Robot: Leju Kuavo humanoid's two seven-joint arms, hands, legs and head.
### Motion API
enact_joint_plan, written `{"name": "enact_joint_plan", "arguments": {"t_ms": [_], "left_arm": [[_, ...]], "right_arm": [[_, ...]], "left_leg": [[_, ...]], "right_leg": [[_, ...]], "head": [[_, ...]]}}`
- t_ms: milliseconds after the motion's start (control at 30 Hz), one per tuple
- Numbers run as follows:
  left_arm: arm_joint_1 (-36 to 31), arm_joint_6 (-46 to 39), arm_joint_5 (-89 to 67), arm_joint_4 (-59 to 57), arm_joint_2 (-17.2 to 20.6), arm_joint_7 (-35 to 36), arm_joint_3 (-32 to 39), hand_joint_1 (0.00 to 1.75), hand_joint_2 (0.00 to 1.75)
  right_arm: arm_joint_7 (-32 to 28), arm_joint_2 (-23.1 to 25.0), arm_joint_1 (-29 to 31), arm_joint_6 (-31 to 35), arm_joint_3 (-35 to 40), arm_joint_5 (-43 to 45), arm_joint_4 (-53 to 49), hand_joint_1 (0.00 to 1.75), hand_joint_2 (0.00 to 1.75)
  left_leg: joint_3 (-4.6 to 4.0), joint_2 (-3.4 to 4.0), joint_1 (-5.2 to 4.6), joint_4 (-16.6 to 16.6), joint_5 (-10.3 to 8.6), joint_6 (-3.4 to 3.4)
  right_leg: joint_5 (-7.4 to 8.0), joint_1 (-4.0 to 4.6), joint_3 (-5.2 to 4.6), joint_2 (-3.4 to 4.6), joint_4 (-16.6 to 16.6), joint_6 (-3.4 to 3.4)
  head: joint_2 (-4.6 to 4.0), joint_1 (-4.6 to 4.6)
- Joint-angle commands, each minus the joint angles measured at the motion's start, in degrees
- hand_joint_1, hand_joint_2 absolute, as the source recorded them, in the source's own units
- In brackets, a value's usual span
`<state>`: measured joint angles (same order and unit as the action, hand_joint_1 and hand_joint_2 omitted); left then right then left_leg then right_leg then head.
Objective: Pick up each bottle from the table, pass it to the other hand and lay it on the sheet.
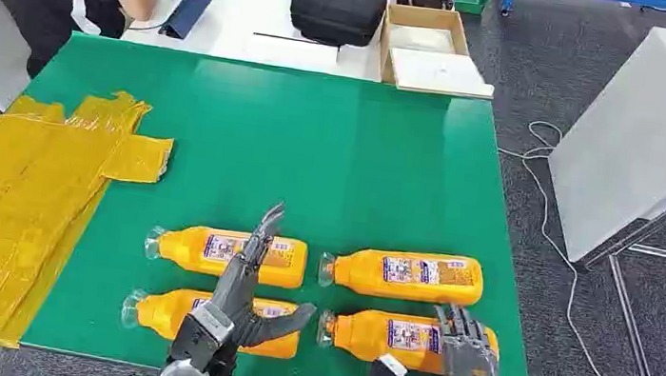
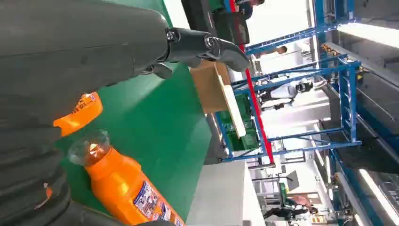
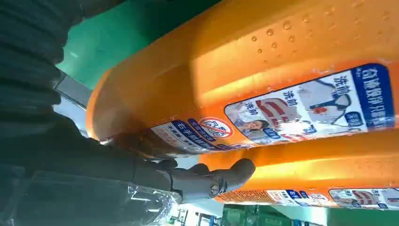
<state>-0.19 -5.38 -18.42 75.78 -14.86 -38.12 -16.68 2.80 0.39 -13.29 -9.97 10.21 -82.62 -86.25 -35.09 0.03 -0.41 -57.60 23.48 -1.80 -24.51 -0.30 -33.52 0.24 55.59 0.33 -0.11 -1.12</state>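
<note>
The green surface [image 1: 334, 150] carries four orange bottles lying on their sides in two rows, and the yellow sheet [image 1: 11, 206] lies well off to the left of both hands, hanging over the surface's left edge. The right hand [image 1: 465, 372] rests on the near-right bottle [image 1: 388, 337], fingers spread over its base end; the right wrist view shows a finger curling beside that bottle's body, but I cannot tell whether the grip has closed. The risk there, as I judge it, is that a smooth, rounded bottle rolls away from a half-formed hold toward the far-right bottle [image 1: 405, 274] just beyond the fingertips, knocking it out of line. The left hand [image 1: 238, 306] hovers open over the near-left bottle [image 1: 162, 313], holding nothing, fingers stretched forward over the far-left bottle [image 1: 206, 251]. If it comes down low, a handover could clip either one. The near row also lies close to the surface's front edge, so a nudge back toward the wrists might send a bottle off.
</note>
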Motion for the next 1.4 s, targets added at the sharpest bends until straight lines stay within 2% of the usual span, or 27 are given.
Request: {"name": "enact_joint_plan", "arguments": {"t_ms": [33, 200, 433, 500, 533, 600, 633, 667, 700, 800, 867, 967, 1400], "left_arm": [[-1.8, 0.1, -0.1, -4.5, -2.7, 0.8, -0.2, 0.00, 1.75], [-1.9, 0.3, -0.2, -4.6, -2.8, 1.3, -0.9, 0.00, 1.75], [-2.6, 0.6, -0.2, -5.8, -2.8, 1.5, -1.9, 0.00, 1.75], [-2.8, 0.6, 0.0, -6.0, -2.7, 1.7, -2.2, 0.00, 1.75], [-2.8, 0.6, 0.0, -6.0, -2.7, 1.7, -2.2, 0.00, 1.75], [-2.9, 0.4, 0.2, -5.9, -2.6, 1.9, -2.3, 0.00, 1.75], [-2.9, 0.2, 0.4, -5.9, -2.5, 2.0, -2.3, 0.00, 1.75], [-2.9, 0.2, 0.4, -5.8, -2.5, 2.0, -2.4, 0.00, 1.75], [-2.9, 0.0, 0.5, -5.7, -2.4, 2.1, -2.4, 0.00, 1.75], [-2.8, -0.3, 0.7, -5.6, -2.3, 2.1, -2.4, 0.00, 1.75], [-2.8, -0.4, 0.7, -5.6, -2.2, 2.1, -2.4, 0.00, 1.75], [-2.8, -0.5, 0.8, -5.6, -2.2, 2.0, -2.4, 0.00, 1.75], [-2.5, -0.5, 1.0, -5.2, -2.2, 2.0, -2.4, 0.00, 1.75]], "right_arm": [[0.4, 0.8, 0.3, -2.8, -1.2, -0.3, 8.9, 0.00, 1.75], [0.6, 1.5, -0.2, -3.7, -1.9, -0.5, 8.4, 0.00, 1.75], [0.6, 1.2, -2.5, -5.8, -2.4, -0.6, 7.7, 0.00, 1.75], [0.6, 1.2, -2.8, -6.7, -2.8, -0.4, 7.7, 0.00, 1.75], [0.6, 1.2, -2.8, -6.7, -2.8, -0.4, 7.7, 0.00, 1.75], [0.4, 1.0, -2.9, -7.9, -2.7, -0.1, 8.1, 0.00, 1.75], [0.3, 1.0, -3.0, -8.4, -2.5, 0.0, 8.1, 0.14, 1.75], [0.2, 0.9, -3.1, -8.8, -2.3, 0.0, 8.1, 0.47, 1.75], [0.1, 0.7, -3.1, -9.3, -1.9, 0.1, 8.2, 1.29, 1.75], [-0.3, 0.2, -2.9, -9.9, -1.3, 0.4, 8.7, 1.36, 1.75], [-0.4, 0.0, -2.5, -10.1, -1.1, 0.6, 9.2, 1.45, 1.75], [-0.5, -0.2, -2.2, -10.2, -1.0, 0.7, 9.5, 1.48, 1.75], [-0.6, -0.5, -1.6, -10.5, -0.5, 0.8, 10.1, 1.47, 1.75]], "left_leg": [[0.23, -0.26, 0.01, 0.0, 0.01, 0.20], [0.52, -0.25, 0.03, 0.0, 0.22, 0.12], [0.79, -0.39, 0.01, 0.1, 0.28, 0.16], [0.92, -0.21, 0.03, 0.0, 0.33, 0.08], [0.83, -0.42, 0.01, 0.1, 0.29, 0.18], [0.93, -0.39, 0.03, 0.1, 0.30, 0.15], [0.99, -0.37, 0.03, 0.1, 0.33, 0.12], [1.11, -0.28, 0.04, 0.0, 0.37, 0.08], [1.07, -0.42, 0.03, 0.1, 0.34, 0.14], [1.25, -0.25, 0.04, 0.0, 0.44, 0.10], [1.25, -0.42, 0.02, 0.1, 0.41, 0.09], [1.37, -0.36, 0.04, 0.1, 0.46, 0.04], [1.46, -0.35, 0.04, 0.1, 0.59, -0.02]], "right_leg": [[-0.06, -0.01, 0.32, -0.28, -0.1, 0.02], [-0.16, 0.02, -0.01, -0.22, -0.1, -0.01], [-0.20, 0.00, 0.26, -0.30, -0.1, 0.01], [-0.20, 0.03, 0.34, -0.10, -0.1, 0.01], [-0.21, 0.00, 0.32, -0.33, -0.1, 0.01], [-0.22, 0.02, 0.38, -0.30, -0.1, 0.02], [-0.27, 0.02, 0.45, -0.26, -0.1, 0.08], [-0.27, 0.03, 0.54, -0.16, -0.1, 0.08], [-0.30, 0.02, 0.55, -0.32, -0.2, 0.08], [-0.33, 0.04, 0.70, -0.13, -0.1, 0.09], [-0.41, 0.00, 0.74, -0.31, -0.2, 0.10], [-0.45, 0.02, 0.87, -0.26, -0.2, 0.17], [-0.54, 0.02, 0.99, -0.24, -0.2, 0.19]], "head": [[0.00, 0.00], [0.00, 0.00], [0.00, 0.00], [0.00, 0.00], [0.00, 0.00], [0.00, -0.02], [0.00, 0.00], [0.00, 0.00], [0.00, -0.02], [0.00, -0.02], [0.00, -0.02], [0.00, 0.00], [0.00, -0.02]]}}
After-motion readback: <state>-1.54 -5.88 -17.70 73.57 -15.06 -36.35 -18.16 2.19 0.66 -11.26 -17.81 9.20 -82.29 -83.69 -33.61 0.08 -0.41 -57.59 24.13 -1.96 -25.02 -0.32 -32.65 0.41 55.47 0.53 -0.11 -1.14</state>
